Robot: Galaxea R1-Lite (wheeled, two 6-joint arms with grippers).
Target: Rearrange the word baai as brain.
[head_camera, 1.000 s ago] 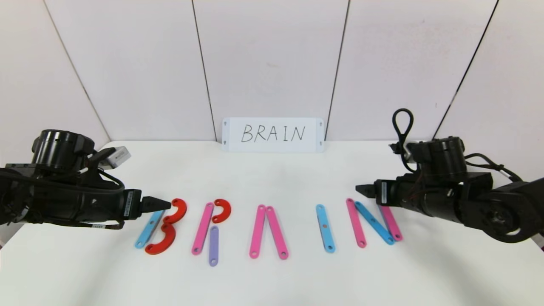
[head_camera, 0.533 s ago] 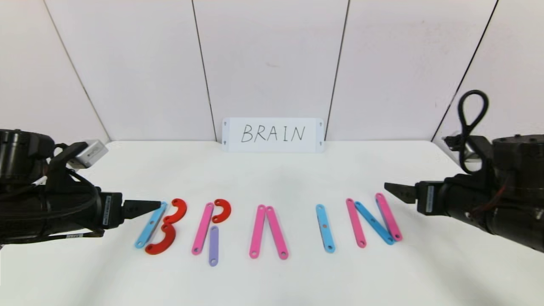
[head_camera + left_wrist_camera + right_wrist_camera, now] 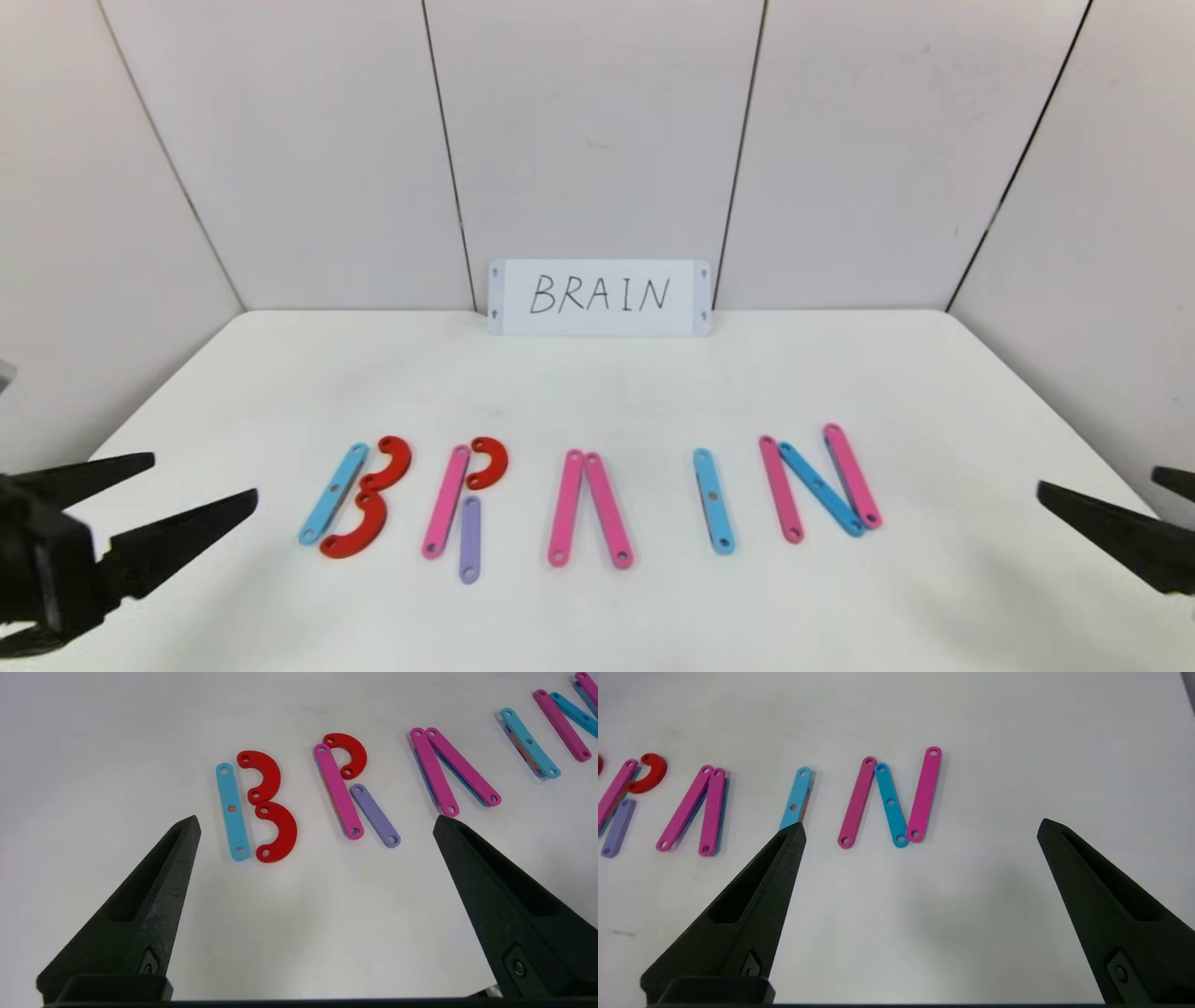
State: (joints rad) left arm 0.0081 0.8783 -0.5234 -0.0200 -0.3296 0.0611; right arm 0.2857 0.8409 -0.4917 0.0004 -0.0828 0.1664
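The flat plastic letters lie in a row on the white table (image 3: 597, 392). The B is a light-blue bar (image 3: 331, 493) with two red hooks (image 3: 362, 527). The R is a pink bar (image 3: 445, 501), a red hook (image 3: 490, 462) and a purple bar (image 3: 470, 539). The A is two pink bars (image 3: 586, 509), the I a light-blue bar (image 3: 714, 501), the N two pink bars and a blue one (image 3: 822, 490). My left gripper (image 3: 201, 478) is open and empty at the front left, short of the B (image 3: 254, 805). My right gripper (image 3: 1100, 481) is open and empty at the front right, short of the N (image 3: 892, 802).
A white card (image 3: 599, 296) with handwritten "BRAIN" stands at the table's back edge against the wall. Bare table lies in front of the letters and between them and the card. White wall panels close in the back and both sides.
Both arms have drawn back from the letters toward the table's front corners, and both grippers have stayed open. The right pink bar of the N is uncovered. The letters lie still.
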